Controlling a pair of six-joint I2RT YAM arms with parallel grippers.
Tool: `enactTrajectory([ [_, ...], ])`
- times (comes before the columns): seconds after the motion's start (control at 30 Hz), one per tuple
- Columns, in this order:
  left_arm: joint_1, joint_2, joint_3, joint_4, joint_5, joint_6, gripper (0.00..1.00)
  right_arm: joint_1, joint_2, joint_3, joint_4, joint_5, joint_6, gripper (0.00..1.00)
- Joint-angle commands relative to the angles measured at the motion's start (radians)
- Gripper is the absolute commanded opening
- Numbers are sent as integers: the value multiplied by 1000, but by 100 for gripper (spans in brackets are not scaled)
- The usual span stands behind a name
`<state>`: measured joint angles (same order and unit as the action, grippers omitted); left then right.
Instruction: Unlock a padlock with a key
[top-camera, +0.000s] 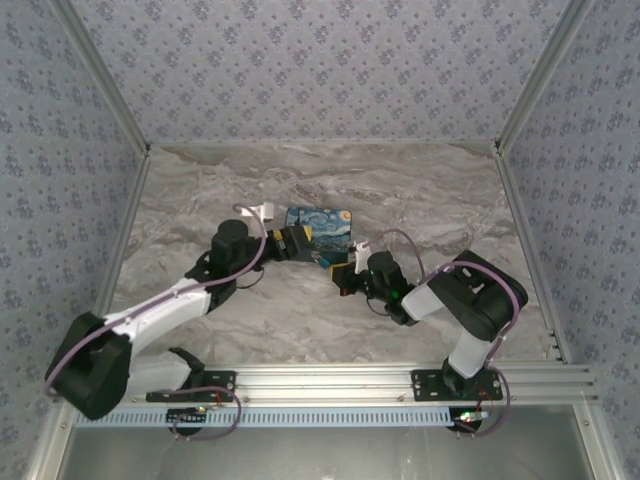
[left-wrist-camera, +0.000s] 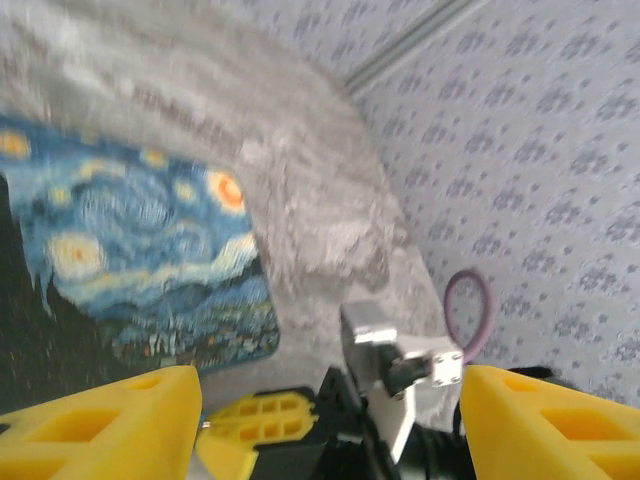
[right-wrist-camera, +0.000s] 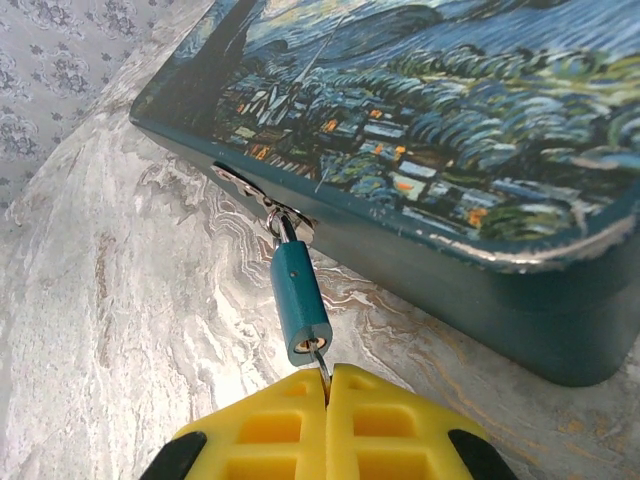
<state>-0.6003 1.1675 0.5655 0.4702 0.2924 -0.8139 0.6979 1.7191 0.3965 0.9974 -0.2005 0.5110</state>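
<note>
Down at the bottom centre of the right wrist view, the right arm's yellow ribbed fingers (right-wrist-camera: 275, 428) are pressed flat together. They pinch a thin, small metal key (right-wrist-camera: 320, 362) whose blade runs up into the underside of a tiny padlock with a teal cylindrical body and silvery shackle (right-wrist-camera: 299, 296). The padlock sits tilted in the middle of that frame, its shackle hooked through a small metal hasp (right-wrist-camera: 245, 185) on the side wall of the blue-and-yellow starry-print box (right-wrist-camera: 450, 130). The box takes up the upper right and rests on the grey marbled surface (right-wrist-camera: 120, 330). In the left wrist view the left arm's yellow fingers (left-wrist-camera: 100, 420) stand wide apart at the two lower corners, gripping nothing. The box lid (left-wrist-camera: 140, 260) lies at the left of that frame. From above, at the centre of the frame, the left fingers (top-camera: 297, 243) sit by the box's lower left corner and the right fingers (top-camera: 345, 275) just below its lower right corner.
</note>
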Motion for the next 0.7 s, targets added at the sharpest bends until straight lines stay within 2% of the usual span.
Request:
enactTrajectory([
  [0.0, 8, -99, -46, 22, -100, 84, 72, 18, -26, 21, 12, 34, 46, 0],
  [0.1, 30, -162, -74, -75, -90, 61, 73, 35, -28, 27, 0, 49, 67, 0],
  [0.23, 61, -169, -145, -60, 6, -19, 69, 57, -28, 25, -8, 74, 110, 0],
  [0.43, 99, -128, -249, 85, 74, -161, 65, 82, -26, 10, 21, 91, 232, 0],
  [0.67, 99, 59, -284, 336, 143, -312, 61, 119, -27, 36, -1, 103, 300, 0],
])
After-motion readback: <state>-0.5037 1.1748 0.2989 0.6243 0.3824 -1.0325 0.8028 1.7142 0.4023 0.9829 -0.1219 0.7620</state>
